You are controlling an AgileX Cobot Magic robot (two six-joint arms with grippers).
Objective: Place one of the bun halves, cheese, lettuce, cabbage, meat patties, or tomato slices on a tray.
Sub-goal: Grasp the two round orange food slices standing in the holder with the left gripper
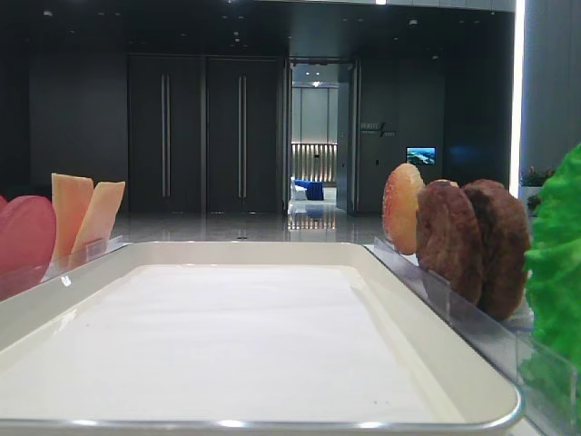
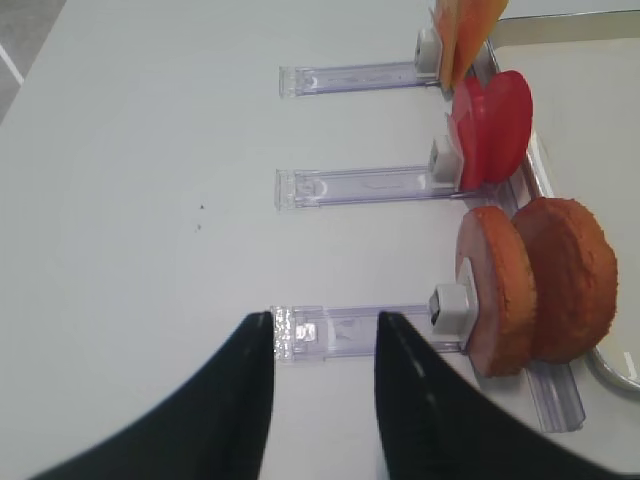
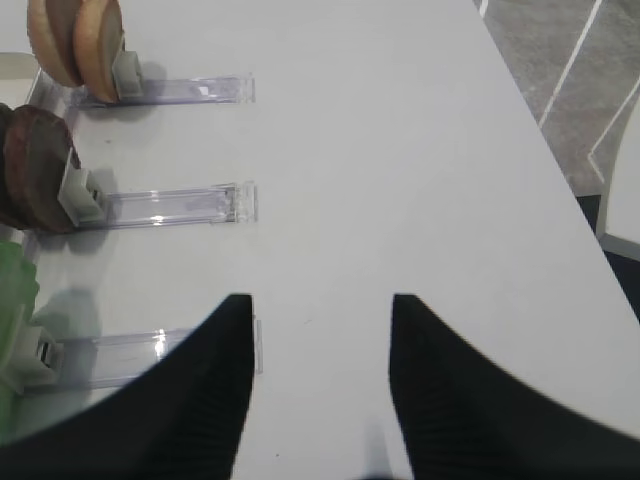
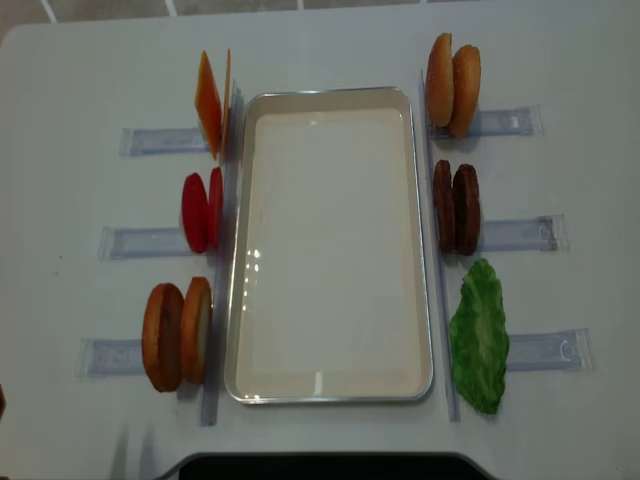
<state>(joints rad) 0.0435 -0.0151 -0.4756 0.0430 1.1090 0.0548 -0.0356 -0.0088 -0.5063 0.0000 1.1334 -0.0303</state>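
White worktop carries the tray (image 4: pixel 330 255), still bare, at its centre. Your left gripper (image 2: pixel 322 330) is partly open and empty, facing the worktop left of the bun halves (image 2: pixel 535 285) beside the tray's left rim; the right gripper (image 3: pixel 320 310) gapes empty. Close off-centre and you could topple both buns from their holder (image 2: pixel 350 335).

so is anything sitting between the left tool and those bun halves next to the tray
Only the clear holder that carries them. In the left wrist view the open left tool points across it, left of the bun halves, with its small white clip against the near bun. The tray beyond holds nothing visible.
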